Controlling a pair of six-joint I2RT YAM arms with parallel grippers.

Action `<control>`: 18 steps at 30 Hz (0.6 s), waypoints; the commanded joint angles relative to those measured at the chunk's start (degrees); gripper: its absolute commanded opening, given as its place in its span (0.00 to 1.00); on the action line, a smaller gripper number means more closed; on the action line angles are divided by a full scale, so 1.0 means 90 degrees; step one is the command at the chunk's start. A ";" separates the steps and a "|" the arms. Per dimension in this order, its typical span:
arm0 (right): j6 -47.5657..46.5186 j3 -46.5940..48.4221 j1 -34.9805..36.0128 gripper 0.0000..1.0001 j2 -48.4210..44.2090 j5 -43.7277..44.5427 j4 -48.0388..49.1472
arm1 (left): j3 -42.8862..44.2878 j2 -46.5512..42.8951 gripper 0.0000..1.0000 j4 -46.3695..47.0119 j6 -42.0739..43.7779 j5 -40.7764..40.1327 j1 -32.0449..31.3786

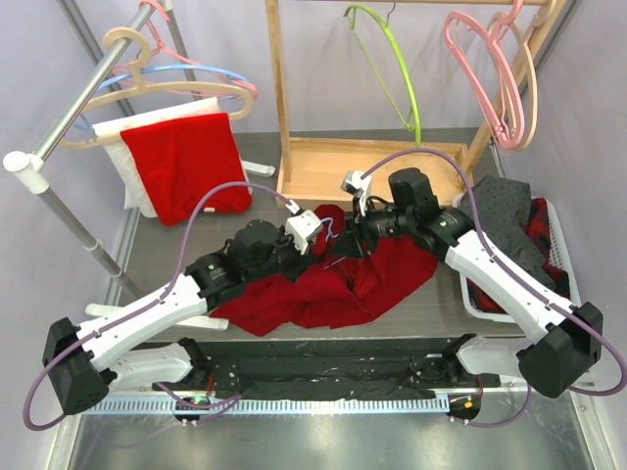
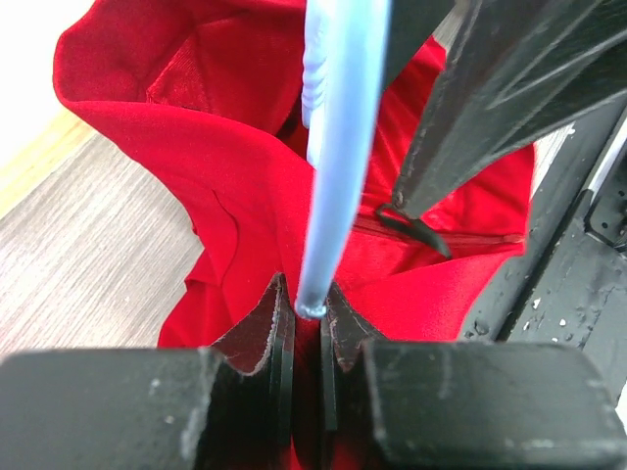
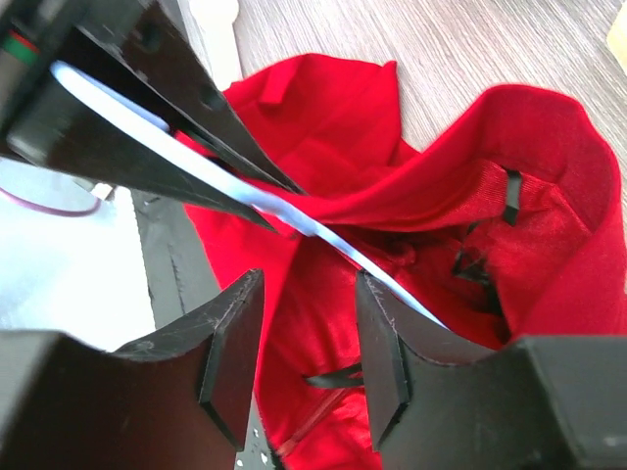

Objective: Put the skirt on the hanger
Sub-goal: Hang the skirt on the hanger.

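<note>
The red skirt [image 1: 333,286] lies crumpled on the table between both arms, its waist opening turned up [image 3: 509,176]. My left gripper [image 2: 309,299] is shut on the skirt's waist edge, beside a light blue hanger [image 2: 343,147], which reaches forward into the skirt's opening. In the right wrist view the hanger [image 3: 323,230] runs diagonally across the skirt [image 3: 333,323] past the left gripper's black fingers [image 3: 176,93]. My right gripper [image 3: 309,294] is open just above the skirt, with the hanger bar passing by its right finger. In the top view both grippers meet over the skirt's far edge [image 1: 338,235].
A metal rail at the back left carries several hangers and a red and white cloth [image 1: 186,162]. A wooden rack [image 1: 372,162] stands behind, with a green hanger [image 1: 397,73] and pink hangers [image 1: 495,73]. A white basket [image 1: 558,245] of dark clothes is at the right.
</note>
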 commanded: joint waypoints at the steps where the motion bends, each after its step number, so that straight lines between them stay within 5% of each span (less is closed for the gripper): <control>1: -0.0431 0.0263 0.0018 0.48 -0.0042 0.0408 0.0037 | -0.0004 -0.0404 0.00 0.0451 -0.0035 0.0340 -0.0029; 18: -0.1084 0.0342 0.0008 0.68 -0.0492 -0.0196 0.0243 | 0.0045 -0.0511 0.00 0.0167 -0.0074 0.0526 -0.0020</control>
